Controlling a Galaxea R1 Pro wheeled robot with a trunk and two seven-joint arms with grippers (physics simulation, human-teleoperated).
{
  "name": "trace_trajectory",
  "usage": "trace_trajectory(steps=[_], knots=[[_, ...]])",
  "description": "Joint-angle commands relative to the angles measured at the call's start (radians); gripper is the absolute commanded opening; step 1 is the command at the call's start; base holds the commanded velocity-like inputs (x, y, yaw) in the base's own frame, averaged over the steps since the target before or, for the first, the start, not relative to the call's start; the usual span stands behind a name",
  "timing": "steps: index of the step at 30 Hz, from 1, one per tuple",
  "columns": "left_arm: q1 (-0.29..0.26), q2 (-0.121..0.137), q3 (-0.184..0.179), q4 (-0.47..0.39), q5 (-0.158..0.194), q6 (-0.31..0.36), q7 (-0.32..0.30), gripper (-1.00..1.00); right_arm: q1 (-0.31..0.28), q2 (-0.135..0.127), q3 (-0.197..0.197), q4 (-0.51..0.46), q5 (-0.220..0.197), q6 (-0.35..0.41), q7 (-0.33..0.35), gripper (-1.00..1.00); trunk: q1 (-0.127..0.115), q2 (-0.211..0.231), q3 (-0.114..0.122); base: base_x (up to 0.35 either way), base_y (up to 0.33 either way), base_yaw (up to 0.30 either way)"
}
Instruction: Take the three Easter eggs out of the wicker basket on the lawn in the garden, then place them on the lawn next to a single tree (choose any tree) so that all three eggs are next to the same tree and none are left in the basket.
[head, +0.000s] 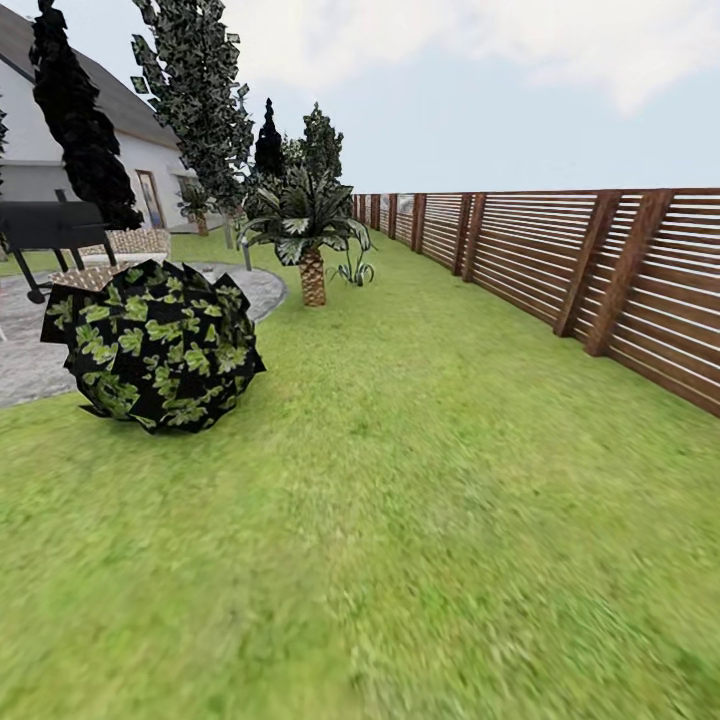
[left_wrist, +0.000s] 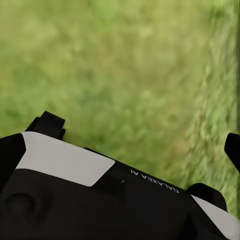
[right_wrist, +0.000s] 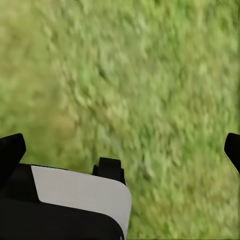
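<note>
Your head camera looks out over the lawn (head: 430, 520), which runs from the near edge of the view back to the white house (head: 150, 160). A brown slatted fence (head: 600, 270) borders the grass on the right. On the left, a round dark bush (head: 152, 345) sits on the grass at the rim of the grey paved patch (head: 25, 350), with a small palm (head: 308, 225) beyond it.

Your left gripper (left_wrist: 132, 137) hangs over blurry grass (left_wrist: 120, 65); its dark fingertips (left_wrist: 233, 149) stand wide apart with nothing between them. Your right gripper (right_wrist: 120, 147) is likewise spread, its fingertips (right_wrist: 11, 150) well apart over bare grass (right_wrist: 135, 75).
</note>
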Motion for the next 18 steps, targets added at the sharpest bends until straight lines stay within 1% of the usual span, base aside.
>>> trace_trajectory(steps=[1,7,15,18], knots=[[-0.001,0.0,0.006,0.002,0.004,0.001,-0.003,1.0,-0.001,0.0,0.002,0.003,0.005,-0.005,0.0,1.0,0.001,0.0,-0.001,0.32,0.0,0.0],[0.0,0.01,0.015,0.002,0.004,0.001,-0.003,1.0,-0.001,0.006,0.0,0.0,0.006,-0.01,0.005,1.0,0.001,0.0,-0.001,0.32,0.0,0.0],[0.0,0.011,0.018,0.002,0.005,0.001,-0.003,1.0,-0.001,0.007,-0.001,-0.005,0.005,-0.011,0.008,1.0,0.001,0.0,-0.001,0.32,0.0,-0.001],[0.0,0.011,0.018,0.002,0.005,0.001,-0.003,1.0,-0.001,0.002,-0.003,-0.006,0.005,-0.012,0.009,1.0,0.001,0.0,-0.001,0.32,0.0,-0.14]])
